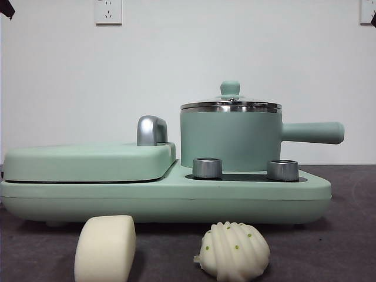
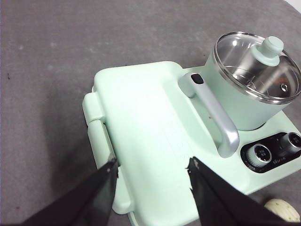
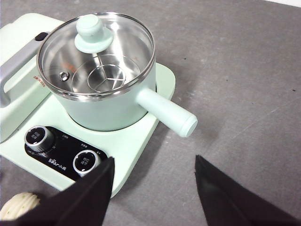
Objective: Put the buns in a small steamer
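A: Buns?
B: Both lay on the table in front of the cooker base (image 1: 164,202). Smooth bun (image 1: 106,247) stood on edge; ridged bun (image 1: 234,251), green-specked, sat beside it, apart.
A: Steamer?
B: Small steamer (image 1: 230,138) sat on the base behind two knobs, glass lid (image 3: 96,54) on, handle pointing away from the flat grill lid (image 1: 88,161).
A: Grippers?
B: Left gripper (image 2: 153,186) hung over the grill lid, jaws spread, holding nothing. Right gripper (image 3: 155,181) hung near the steamer handle, jaws apart too, nothing held.
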`<action>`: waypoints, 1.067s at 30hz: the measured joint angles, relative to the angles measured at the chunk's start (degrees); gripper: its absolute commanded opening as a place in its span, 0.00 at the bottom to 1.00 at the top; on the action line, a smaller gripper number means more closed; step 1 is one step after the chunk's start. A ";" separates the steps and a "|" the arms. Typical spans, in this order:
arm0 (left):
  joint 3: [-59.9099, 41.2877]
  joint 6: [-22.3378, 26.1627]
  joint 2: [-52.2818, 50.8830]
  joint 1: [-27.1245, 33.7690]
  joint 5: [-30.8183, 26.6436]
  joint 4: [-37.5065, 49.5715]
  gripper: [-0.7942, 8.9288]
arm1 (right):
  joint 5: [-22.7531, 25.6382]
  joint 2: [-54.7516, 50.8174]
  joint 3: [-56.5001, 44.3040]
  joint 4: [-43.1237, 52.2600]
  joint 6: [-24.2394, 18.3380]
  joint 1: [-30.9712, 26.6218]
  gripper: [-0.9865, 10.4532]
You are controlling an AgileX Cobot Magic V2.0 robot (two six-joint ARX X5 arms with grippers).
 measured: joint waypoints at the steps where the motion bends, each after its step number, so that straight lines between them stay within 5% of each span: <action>1: 0.00 0.02 0.00 -0.02 0.00 0.37 0.34 | 0.00 0.00 0.00 0.04 -0.02 0.00 0.33; 17: 0.07 0.42 10.91 -11.08 2.51 18.60 0.34 | 0.00 0.00 0.02 2.51 -0.04 0.00 0.33; 32: 0.07 4.31 32.52 -23.69 2.56 47.08 0.34 | 0.00 0.02 0.02 4.15 0.13 0.00 0.33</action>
